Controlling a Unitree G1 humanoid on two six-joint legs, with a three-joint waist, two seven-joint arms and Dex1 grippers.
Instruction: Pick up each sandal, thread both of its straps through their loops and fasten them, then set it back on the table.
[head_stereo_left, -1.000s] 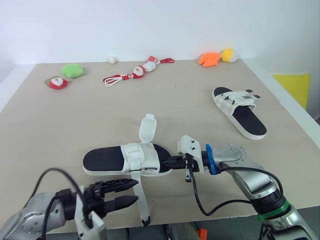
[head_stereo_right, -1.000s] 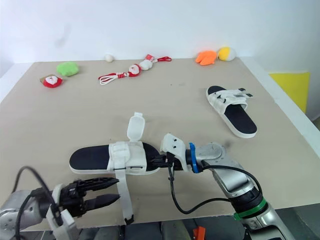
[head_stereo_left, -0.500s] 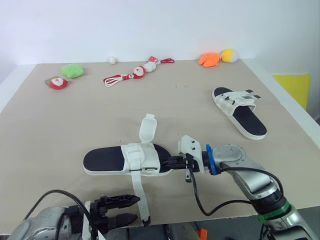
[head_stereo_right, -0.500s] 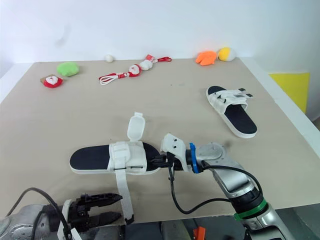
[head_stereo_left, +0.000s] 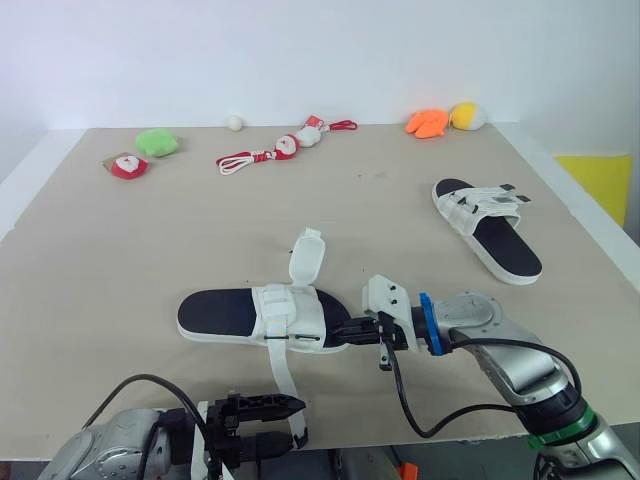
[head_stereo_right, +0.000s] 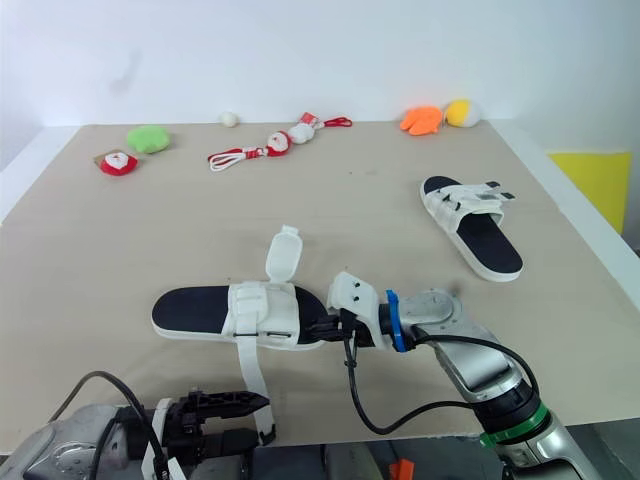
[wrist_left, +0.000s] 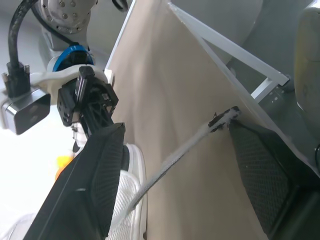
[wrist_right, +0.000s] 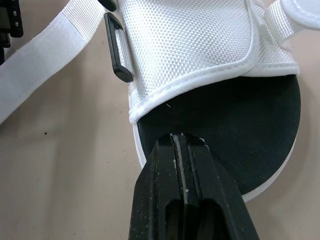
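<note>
Left gripper (head_stereo_left: 275, 422): fingers spread wide, holding nothing, low off the table's near edge. I see the black-tipped end of the long strap (wrist_left: 222, 119) hanging between the two fingers, close to one of them; I cannot tell if it touches.

Right gripper (wrist_right: 179, 136): fingers pressed together, tips against the sole rim at the near sandal's (head_stereo_left: 235, 315) end. I cannot tell whether they pinch the rim or only bear on it.

Near sandal: lies flat on the table (head_stereo_left: 120, 260), between the two grippers. Its long strap runs from the upper over the table edge. The short flap (head_stereo_left: 308, 258) stands up on the side away from the left gripper. The short flap's black loop (wrist_right: 119, 47) sits empty just beyond the right fingertips.

Far sandal (head_stereo_left: 487, 228): well beyond the right gripper, straps lying across its upper.

Step in hand, as I judge it: taking the loose strap end, the long strap threaded, the short flap not. Next move calls for closing the left fingers on the black tip, then fastening the strap.
</note>
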